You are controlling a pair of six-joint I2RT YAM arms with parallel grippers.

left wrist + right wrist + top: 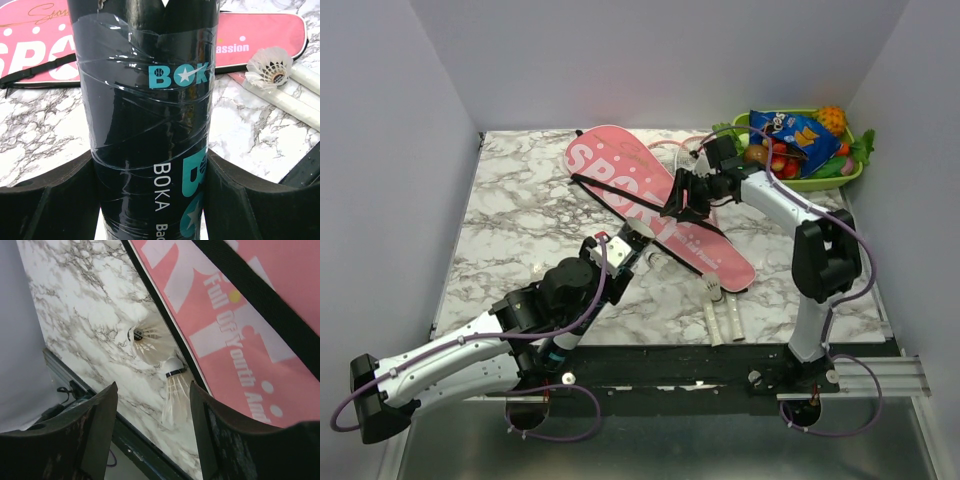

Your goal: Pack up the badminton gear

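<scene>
A lab test booth: plain grey walls [650, 60] enclose a marble-patterned table [510, 230] fronted by an aluminium rail [880, 375].

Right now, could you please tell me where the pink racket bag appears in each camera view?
Top external: the pink racket bag lies diagonally across the middle.
Left wrist: the bag runs along the top edge, partly behind the black tube.
Right wrist: the bag fills the upper right.
Shared landmark: its black strap.

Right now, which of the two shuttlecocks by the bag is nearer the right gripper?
The shuttlecock with the black-banded cork, lying against the pink bag, feathers toward the right gripper. The other shuttlecock sits farther out on the marble.
</scene>
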